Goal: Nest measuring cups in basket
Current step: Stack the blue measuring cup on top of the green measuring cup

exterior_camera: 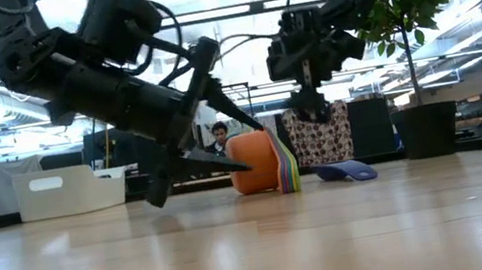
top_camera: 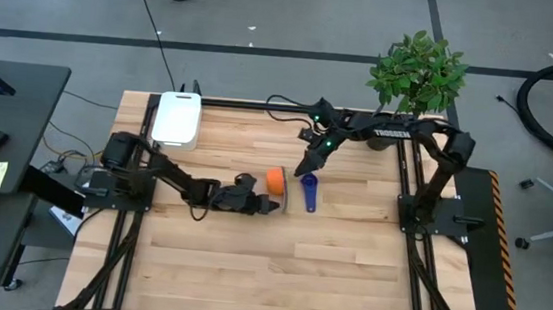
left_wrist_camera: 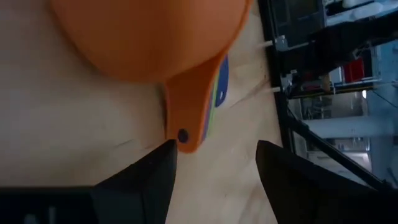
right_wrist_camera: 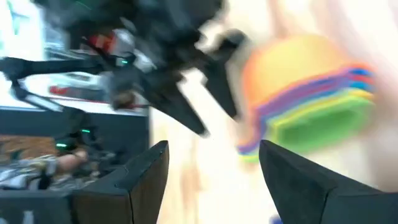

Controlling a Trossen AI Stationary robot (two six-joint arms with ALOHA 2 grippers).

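A: Where's your stack?
B: Your nested measuring cups (top_camera: 275, 181) lie on their side mid-bench, orange outermost; in the low view the rims of the inner ones show as purple, yellow and green layers (exterior_camera: 288, 172). Left wrist view has the orange handle (left_wrist_camera: 186, 112) pointing toward the camera, on its edge, with blue and green handles beside it.
A: Any loose ones?
B: One. The dark blue cup (top_camera: 309, 190) sits alone just beside the stack, on the right arm's side, apart from it. Low view shows it flat on the bench (exterior_camera: 347, 170).
A: Basket?
B: The white basket (top_camera: 177, 119) is at the far left corner of the bench (top_camera: 246, 273), well apart from the cups. Can't tell from here whether anything's in it.
A: End effectors?
B: Your left end effector (top_camera: 270, 206) is low at the bench, right beside the stack's handle end, fingers spread and released, gripping nothing; the handle tip sits near the gap between them. Your right end effector (top_camera: 305, 168) hangs above the bench between the stack and the dark blue cup, also spread apart, empty.
A: Anything else around?
B: A potted plant (top_camera: 419, 72) stands off the far right corner. A person (exterior_camera: 219, 137) is visible in the room behind.
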